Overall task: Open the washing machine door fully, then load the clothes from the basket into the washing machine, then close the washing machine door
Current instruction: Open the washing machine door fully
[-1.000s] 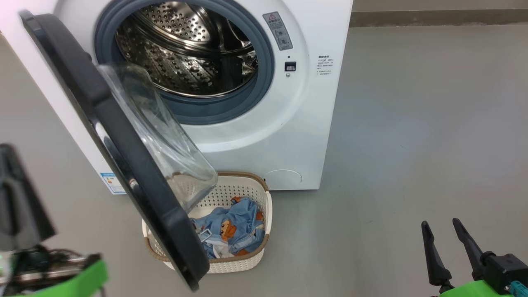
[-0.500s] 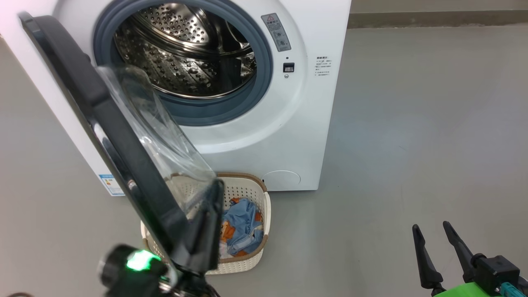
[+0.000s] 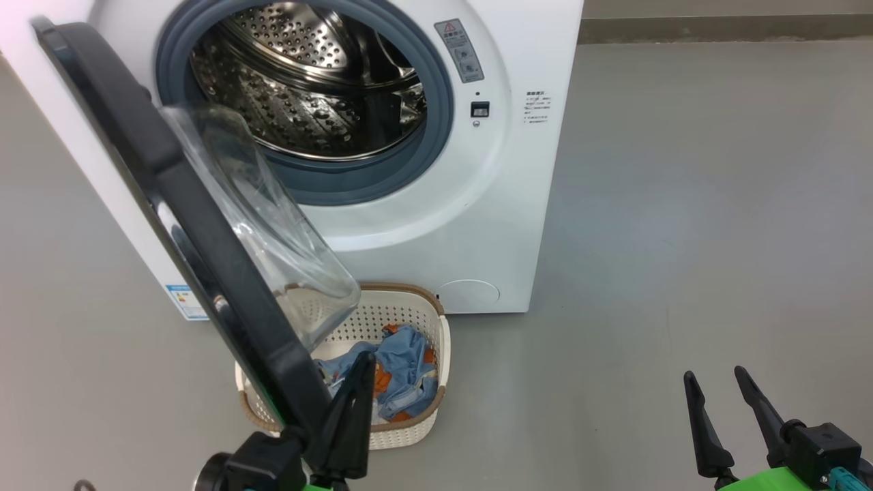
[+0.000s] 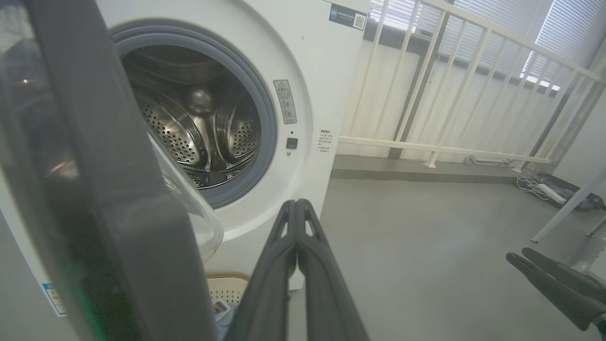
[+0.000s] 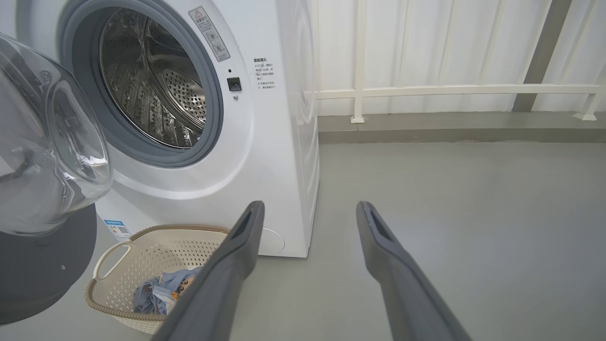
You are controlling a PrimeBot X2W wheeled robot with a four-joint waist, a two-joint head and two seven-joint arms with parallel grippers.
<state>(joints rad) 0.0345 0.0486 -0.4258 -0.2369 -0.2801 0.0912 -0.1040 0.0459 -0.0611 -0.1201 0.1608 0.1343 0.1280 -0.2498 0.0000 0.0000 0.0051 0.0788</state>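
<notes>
The washing machine (image 3: 477,204) stands with its steel drum (image 3: 307,88) exposed. Its black door (image 3: 170,198) is swung out toward me, with the glass bowl (image 3: 273,232) facing the drum. Below it, the cream basket (image 3: 416,317) holds the blue bear-print clothes (image 3: 406,361). My left gripper (image 3: 366,359) is shut and holds nothing. It sits just right of the door's lower free edge, over the basket; I cannot tell whether it touches the door. In the left wrist view the gripper (image 4: 296,204) points at the machine front. My right gripper (image 3: 715,375) stands open and empty at the lower right, well away from the machine.
Bare grey floor (image 3: 682,204) stretches to the right of the machine. A white railing (image 4: 450,147) and a low kerb run behind it. Cables and a power strip (image 4: 539,187) lie at the far right, near a pale table leg (image 4: 568,208).
My left arm swung from the far lower left across to the door's free edge, then dropped a little. The door, basket and right gripper have hardly moved.
</notes>
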